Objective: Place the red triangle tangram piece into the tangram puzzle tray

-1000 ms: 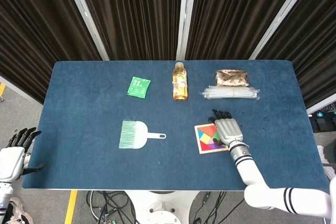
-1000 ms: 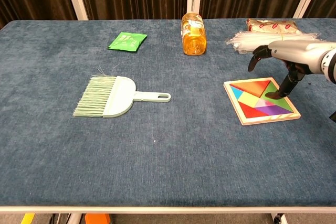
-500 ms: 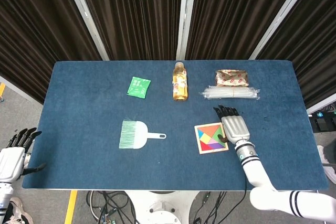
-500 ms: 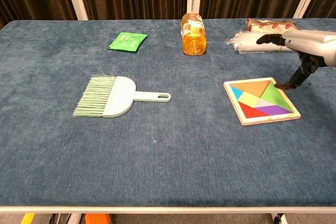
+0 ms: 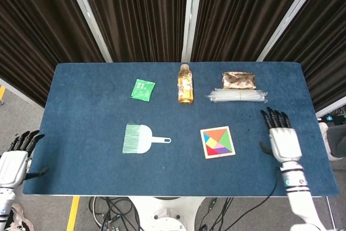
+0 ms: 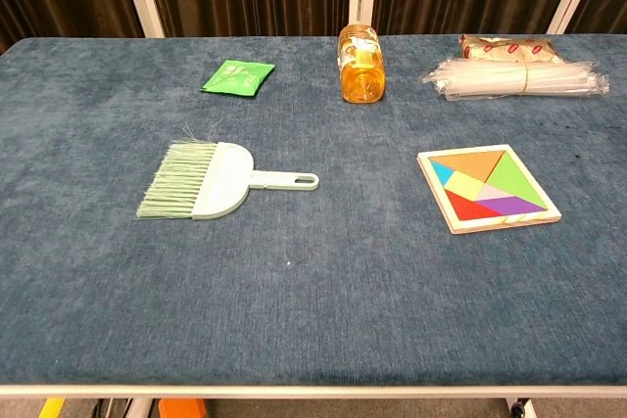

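The wooden tangram tray (image 5: pixel 218 142) (image 6: pixel 488 188) lies flat on the blue table, right of centre, filled with coloured pieces. The red triangle piece (image 6: pixel 469 207) (image 5: pixel 211 140) sits inside it at the near left corner. My right hand (image 5: pixel 283 138) hovers over the table to the right of the tray, well apart from it, fingers stretched out and holding nothing; the chest view does not show it. My left hand (image 5: pixel 15 157) hangs off the table's left edge, fingers spread, empty.
A light green hand brush (image 5: pixel 141 139) (image 6: pixel 217 181) lies left of the tray. Along the far side sit a green packet (image 5: pixel 142 89), an orange bottle (image 5: pixel 185 83), a bundle of clear straws (image 5: pixel 238 96) and a wrapped snack (image 5: pixel 239 79).
My right hand has drawn away from the tray, moving right and toward the table's near right side, and has left the chest view. The tray and its pieces stay put.
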Controlling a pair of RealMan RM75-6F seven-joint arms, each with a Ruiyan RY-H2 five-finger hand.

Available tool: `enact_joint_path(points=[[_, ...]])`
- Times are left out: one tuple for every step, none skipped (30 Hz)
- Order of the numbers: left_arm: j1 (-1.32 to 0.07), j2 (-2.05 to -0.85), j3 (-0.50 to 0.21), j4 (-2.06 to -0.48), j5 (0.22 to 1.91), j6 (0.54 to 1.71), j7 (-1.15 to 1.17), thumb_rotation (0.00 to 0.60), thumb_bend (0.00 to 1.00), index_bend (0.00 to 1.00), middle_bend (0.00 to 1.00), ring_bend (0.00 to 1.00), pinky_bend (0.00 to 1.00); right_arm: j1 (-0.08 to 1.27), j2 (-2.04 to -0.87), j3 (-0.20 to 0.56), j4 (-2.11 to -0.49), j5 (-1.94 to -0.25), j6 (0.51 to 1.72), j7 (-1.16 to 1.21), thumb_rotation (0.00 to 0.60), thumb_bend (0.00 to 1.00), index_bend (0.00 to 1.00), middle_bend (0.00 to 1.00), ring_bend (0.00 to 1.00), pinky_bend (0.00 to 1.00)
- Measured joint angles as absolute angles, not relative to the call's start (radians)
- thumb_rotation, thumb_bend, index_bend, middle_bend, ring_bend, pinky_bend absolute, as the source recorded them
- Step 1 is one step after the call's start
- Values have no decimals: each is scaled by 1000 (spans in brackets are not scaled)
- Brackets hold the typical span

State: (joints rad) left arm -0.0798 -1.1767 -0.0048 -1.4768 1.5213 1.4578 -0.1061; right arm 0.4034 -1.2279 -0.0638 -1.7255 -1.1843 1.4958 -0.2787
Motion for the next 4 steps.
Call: enact_joint_path(points=[[-81,-1175,-6,-1482,1523,1459,-100,600,0,162,92,23,119,369,-1221,-79,-1708,-1213,1529,-245,600,182,0,0,0,0],[-82,-1174,-7,-1488,1524,1461,-92,600,0,162,92,23,118,325,-1214,-97,-1678,-1247,1569,-201,600,187,0,0,0,0],[-83,-1173,-8,-1492,1526,1463,-86,600,0,162,92,23,118,296,-1211,-109,-1653,-1269,1593,-170,600,190,0,0,0,0],[-84,-1173,-9,-1496,1527,1464,-79,600,0,162,92,23,118,271,-1210,-119,-1627,-1288,1612,-142,600,194,0,0,0,0]])
